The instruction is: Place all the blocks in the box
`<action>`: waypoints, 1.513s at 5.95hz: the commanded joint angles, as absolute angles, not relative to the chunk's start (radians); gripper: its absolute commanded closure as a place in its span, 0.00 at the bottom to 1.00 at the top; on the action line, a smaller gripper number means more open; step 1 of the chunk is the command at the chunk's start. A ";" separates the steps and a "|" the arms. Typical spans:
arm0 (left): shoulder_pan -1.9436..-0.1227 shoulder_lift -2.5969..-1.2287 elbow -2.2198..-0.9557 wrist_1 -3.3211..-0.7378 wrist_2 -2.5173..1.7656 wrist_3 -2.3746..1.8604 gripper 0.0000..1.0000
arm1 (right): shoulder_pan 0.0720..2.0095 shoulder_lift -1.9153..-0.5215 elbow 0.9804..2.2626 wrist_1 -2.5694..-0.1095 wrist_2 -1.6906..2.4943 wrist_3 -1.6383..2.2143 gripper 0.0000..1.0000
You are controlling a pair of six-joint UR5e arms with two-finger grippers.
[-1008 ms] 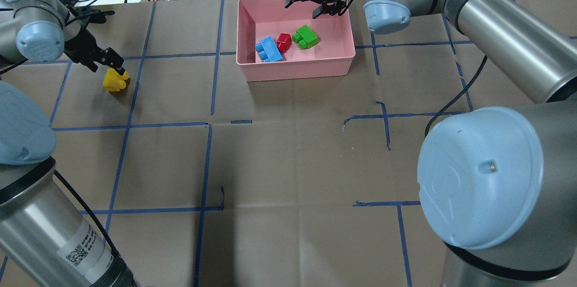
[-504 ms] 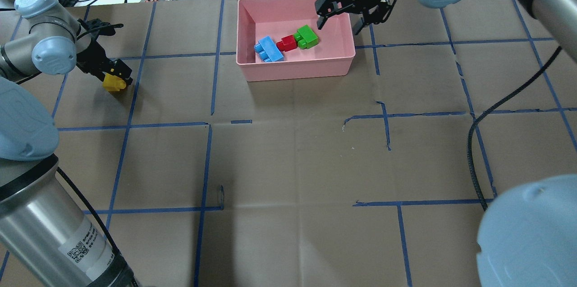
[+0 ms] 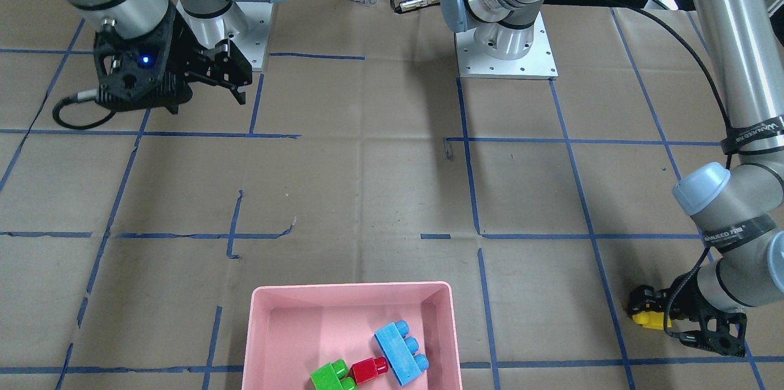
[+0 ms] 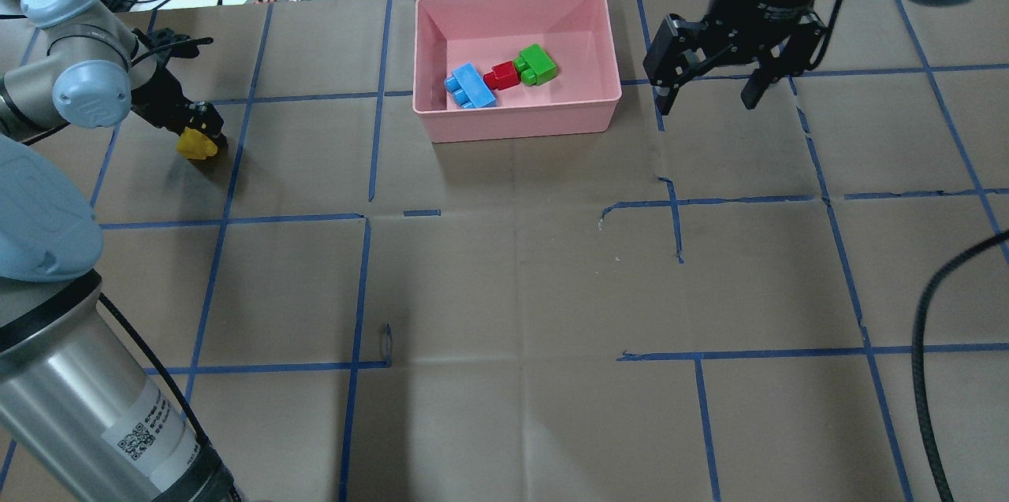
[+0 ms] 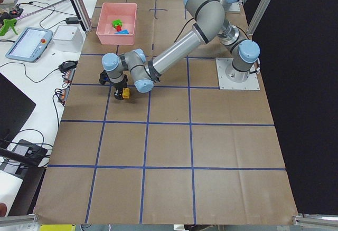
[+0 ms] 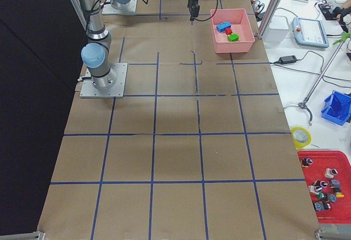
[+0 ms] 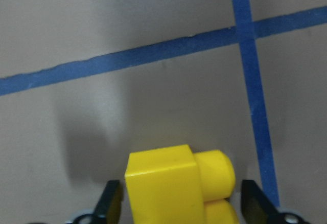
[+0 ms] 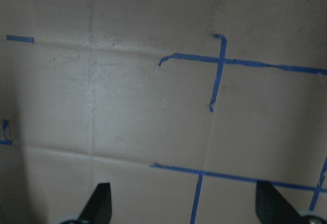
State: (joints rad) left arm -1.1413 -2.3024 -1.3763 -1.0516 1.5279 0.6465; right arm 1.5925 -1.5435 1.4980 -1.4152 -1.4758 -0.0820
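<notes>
Straddling yellow block (image 7: 173,180), left pincer (image 7: 180,206) spread

— Your yellow block (image 7: 163,183): smooth, glossy plastic. Pink box (image 4: 520,120)?
— Plastic too, smooth, softer sheen. You see table paper (image 4: 504,289), matt brown, creased; blue tape (image 4: 228,218), matt; left arm (image 4: 79,399), shiny bare metal.

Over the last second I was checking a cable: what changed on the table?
The right tool swung from over the box to the table beside it, open and empty. The left tool lowered astride the yellow block, not yet closed. The red block tipped toward the green block. The blue block and box stayed.
</notes>
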 commanded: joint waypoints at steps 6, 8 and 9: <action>-1.250 -2.137 -1.009 -1.562 1.536 0.492 0.87 | 1.601 -1.683 1.677 -1.443 -1.559 0.071 0.00; -1.465 -2.166 -0.976 -1.569 1.514 0.213 0.87 | 1.600 -1.686 1.677 -1.443 -1.557 0.069 0.00; -1.539 -2.201 -0.945 -1.566 1.441 0.064 0.87 | 1.600 -1.686 1.677 -1.445 -1.549 0.069 0.00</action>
